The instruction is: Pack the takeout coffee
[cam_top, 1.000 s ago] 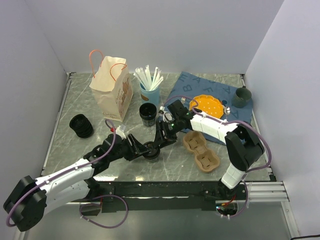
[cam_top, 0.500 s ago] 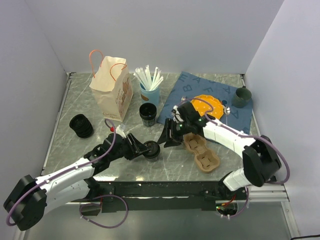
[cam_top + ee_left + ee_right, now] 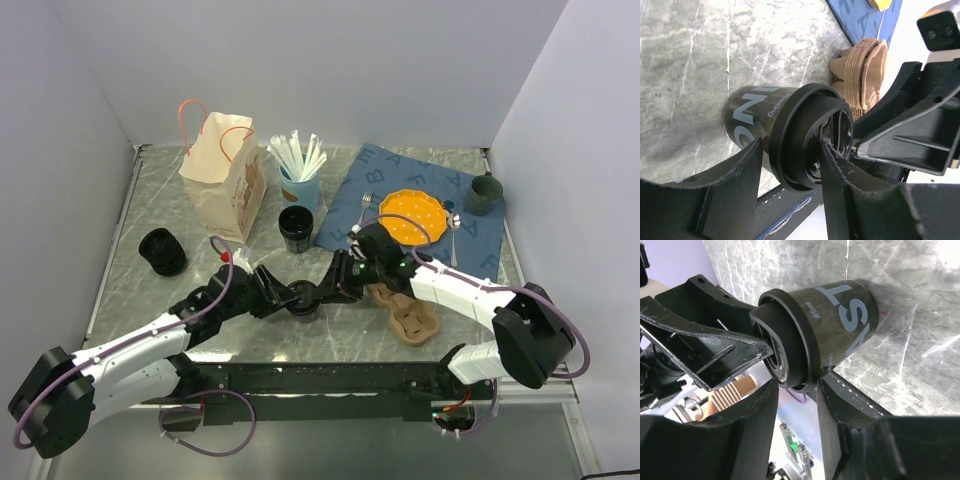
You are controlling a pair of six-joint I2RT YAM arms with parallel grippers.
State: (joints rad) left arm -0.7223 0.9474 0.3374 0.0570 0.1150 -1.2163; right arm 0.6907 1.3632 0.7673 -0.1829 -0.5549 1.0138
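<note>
Grey marbled surface [image 3: 140, 205], walled on three sides in pale lilac, carries everything. The takeout coffee [image 3: 306, 298], a black lidded cup with pale lettering, stands upright near the front edge, about midway across. The left gripper [image 3: 791, 144] reaches it from the left, its jaws half-closed and pressed against the cup at the lid, holding it. The right gripper [image 3: 797, 384] comes from the opposite side with its fingers astride the same lid, set narrow. Whether they actually touch it cannot be told.

Just right of the cup lies a brown pulp cup carrier [image 3: 405, 305], partly under the right arm. Behind the coffee stands a lidless black cup [image 3: 295, 228], and behind that a light-blue cup [image 3: 300, 188] full of white straws. A paper bag [image 3: 222, 185] with orange handles stands upright to their left. A black ridged object [image 3: 162, 250] sits further left. At the back right, a blue lettered cloth [image 3: 400, 170] holds an orange plate [image 3: 412, 212] and a grey-green mug [image 3: 484, 195].
</note>
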